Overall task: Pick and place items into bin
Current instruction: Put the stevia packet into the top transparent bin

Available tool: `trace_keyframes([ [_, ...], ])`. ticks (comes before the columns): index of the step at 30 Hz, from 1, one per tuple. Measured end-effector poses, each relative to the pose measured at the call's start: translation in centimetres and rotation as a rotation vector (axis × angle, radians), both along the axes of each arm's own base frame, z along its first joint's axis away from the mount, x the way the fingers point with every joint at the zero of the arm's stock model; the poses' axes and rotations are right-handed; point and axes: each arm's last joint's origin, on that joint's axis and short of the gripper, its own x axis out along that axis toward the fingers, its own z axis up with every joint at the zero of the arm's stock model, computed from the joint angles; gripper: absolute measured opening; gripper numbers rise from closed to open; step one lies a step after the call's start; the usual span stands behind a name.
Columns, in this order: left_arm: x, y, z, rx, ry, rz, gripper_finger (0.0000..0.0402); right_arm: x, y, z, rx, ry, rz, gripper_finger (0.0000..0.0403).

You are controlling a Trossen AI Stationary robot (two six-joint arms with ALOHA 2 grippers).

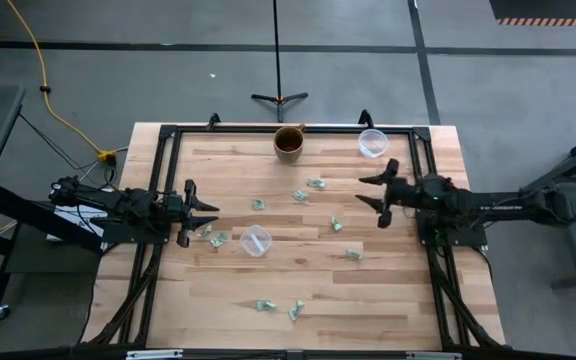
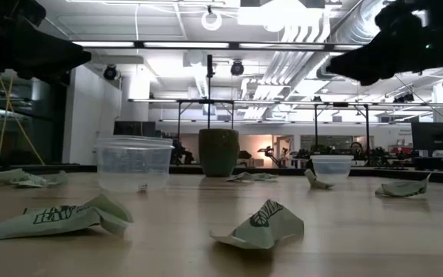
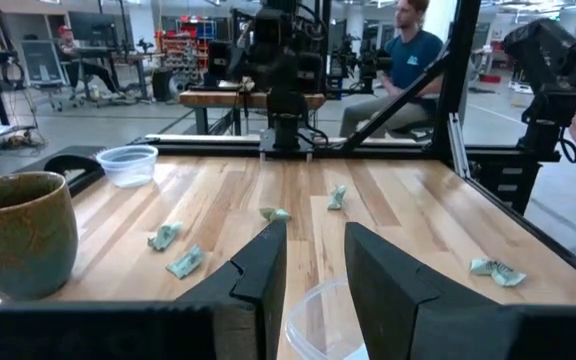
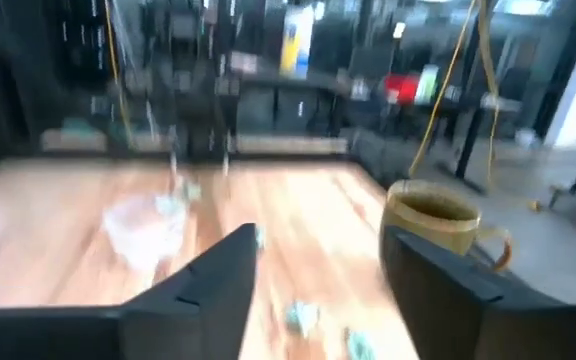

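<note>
Several small crumpled green-and-white wrappers lie scattered on the wooden table, among them one point(image 1: 259, 204), one point(image 1: 336, 225) and one point(image 1: 266, 305); two point(image 2: 60, 218) point(image 2: 264, 227) lie nearest in the low view. My left gripper point(image 1: 208, 213) point(image 3: 315, 245) hovers open at the table's left side, just left of a clear cup point(image 1: 255, 240) point(image 3: 323, 320), with two wrappers point(image 1: 214, 237) beside it. My right gripper point(image 1: 363, 190) point(image 4: 313, 270) hovers open at the right side, above the table, with wrappers point(image 1: 316, 184) to its left.
A brown mug point(image 1: 289, 143) point(image 2: 218, 151) stands at the middle of the far edge. A second clear cup point(image 1: 372, 143) point(image 2: 333, 168) stands at the far right. A black frame point(image 1: 168, 131) borders the table. People sit in the room beyond, in the left wrist view.
</note>
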Motion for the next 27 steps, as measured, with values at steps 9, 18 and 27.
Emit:
trace_keyframes([
  [9,0.0,0.0,0.0,0.0,-0.002,0.001,0.014,2.9,0.0,-2.4,0.136,0.225,0.117,0.0259],
  [18,0.0,0.0,0.0,0.006,-0.002,0.003,0.014,4.0,-0.1,-5.7,0.172,0.438,0.11,0.0256],
  [27,0.0,0.0,0.0,0.007,-0.001,0.003,0.014,5.5,-0.1,-7.6,0.198,0.46,0.163,0.0253],
])
